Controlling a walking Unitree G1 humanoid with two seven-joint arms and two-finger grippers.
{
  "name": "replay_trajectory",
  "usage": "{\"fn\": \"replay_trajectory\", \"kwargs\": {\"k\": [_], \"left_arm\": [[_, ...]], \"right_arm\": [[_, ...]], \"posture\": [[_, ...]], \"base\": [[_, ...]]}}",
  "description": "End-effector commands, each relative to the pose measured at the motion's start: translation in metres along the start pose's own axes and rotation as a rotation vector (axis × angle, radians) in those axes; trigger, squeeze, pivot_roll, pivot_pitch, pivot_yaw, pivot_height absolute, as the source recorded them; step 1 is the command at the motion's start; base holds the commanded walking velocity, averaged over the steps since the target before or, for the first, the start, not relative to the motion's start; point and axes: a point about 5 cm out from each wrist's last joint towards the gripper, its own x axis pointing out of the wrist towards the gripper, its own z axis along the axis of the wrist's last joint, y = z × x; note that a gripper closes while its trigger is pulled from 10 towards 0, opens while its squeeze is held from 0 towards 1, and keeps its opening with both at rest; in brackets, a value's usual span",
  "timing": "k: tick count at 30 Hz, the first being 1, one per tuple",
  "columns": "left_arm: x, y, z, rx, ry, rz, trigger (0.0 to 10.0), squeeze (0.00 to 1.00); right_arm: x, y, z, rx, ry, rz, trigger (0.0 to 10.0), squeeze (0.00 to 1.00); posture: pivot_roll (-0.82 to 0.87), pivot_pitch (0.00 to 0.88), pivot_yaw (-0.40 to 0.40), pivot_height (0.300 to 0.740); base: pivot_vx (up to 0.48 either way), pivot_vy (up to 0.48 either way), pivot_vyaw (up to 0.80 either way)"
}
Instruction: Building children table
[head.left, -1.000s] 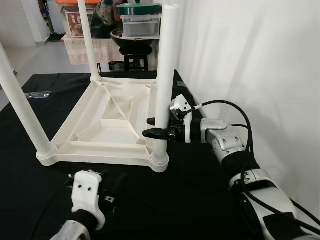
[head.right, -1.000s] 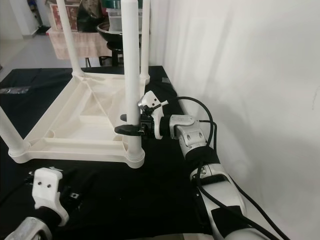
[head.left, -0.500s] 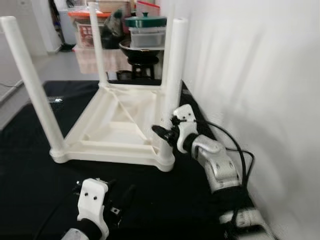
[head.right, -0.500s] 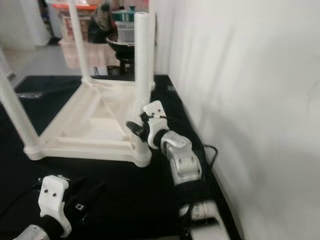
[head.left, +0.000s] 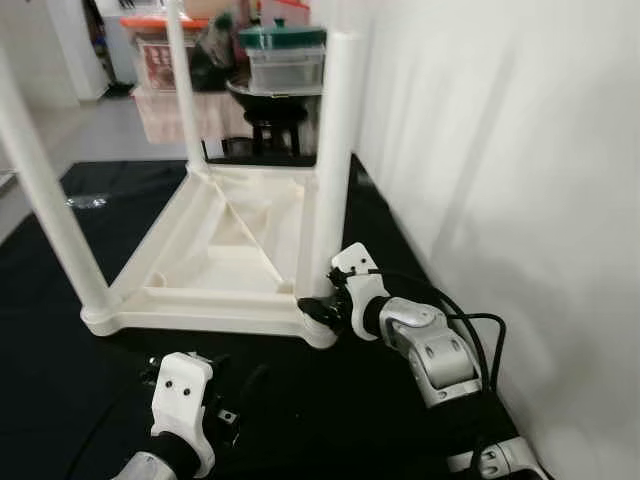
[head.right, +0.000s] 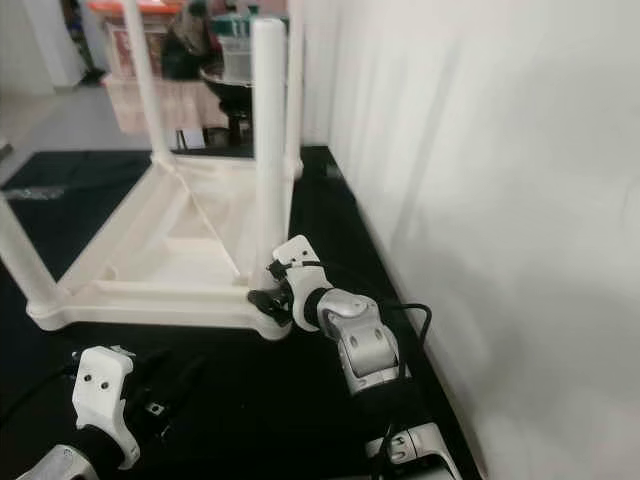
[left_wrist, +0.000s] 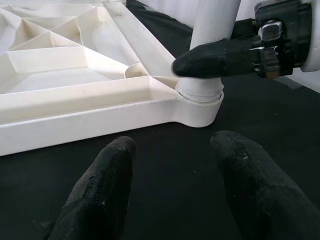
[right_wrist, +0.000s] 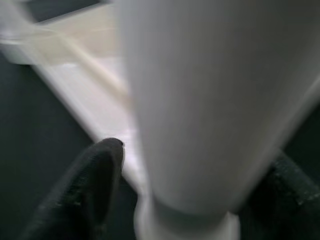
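The right gripper (head.left: 318, 306) reaches sideways, its fingers apparently closed around the base of the near leg (head.left: 334, 160) of the upturned white children's table (head.left: 215, 250). The left gripper (left_wrist: 172, 175) hovers low, open and empty. The table rests on a black surface (head.left: 60, 390) beside a white wall (head.left: 500, 130); four legs are visible.

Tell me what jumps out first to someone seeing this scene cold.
An upturned white children's table lies on a black cloth, its legs standing up. The right gripper straddles the near right leg just above its socket. The left gripper hovers open over the cloth in front of that corner.
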Motion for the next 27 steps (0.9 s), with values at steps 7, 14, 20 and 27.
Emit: {"fn": "replay_trajectory", "kwargs": {"k": [7, 14, 20, 27], "left_arm": [[0.002, 0.0, 0.0, -0.005, -0.001, -0.011, 10.0, 0.0], [0.002, -0.001, 0.001, -0.001, -0.005, -0.015, 10.0, 0.0], [0.003, -0.003, 0.001, -0.002, -0.003, -0.017, 10.0, 0.0], [0.002, -0.006, -0.001, -0.007, 0.0, -0.022, 10.0, 0.0]], "right_arm": [[-0.005, -0.014, 0.046, -0.138, -0.169, 0.308, 10.0, 0.0], [0.0, -0.026, 0.048, -0.16, -0.134, 0.402, 4.9, 0.0], [-0.002, -0.036, 0.059, -0.136, -0.168, 0.462, 0.0, 0.0], [-0.003, -0.044, 0.049, -0.124, -0.161, 0.436, 0.0, 0.0]], "posture": [[0.07, 0.0, -0.049, 0.74], [0.09, 0.0, -0.052, 0.74], [0.09, 0.0, -0.059, 0.74], [0.08, 0.0, -0.06, 0.74]], "base": [[0.0, 0.0, 0.0], [0.0, 0.0, 0.0], [0.0, 0.0, 0.0], [0.0, 0.0, 0.0]]}}
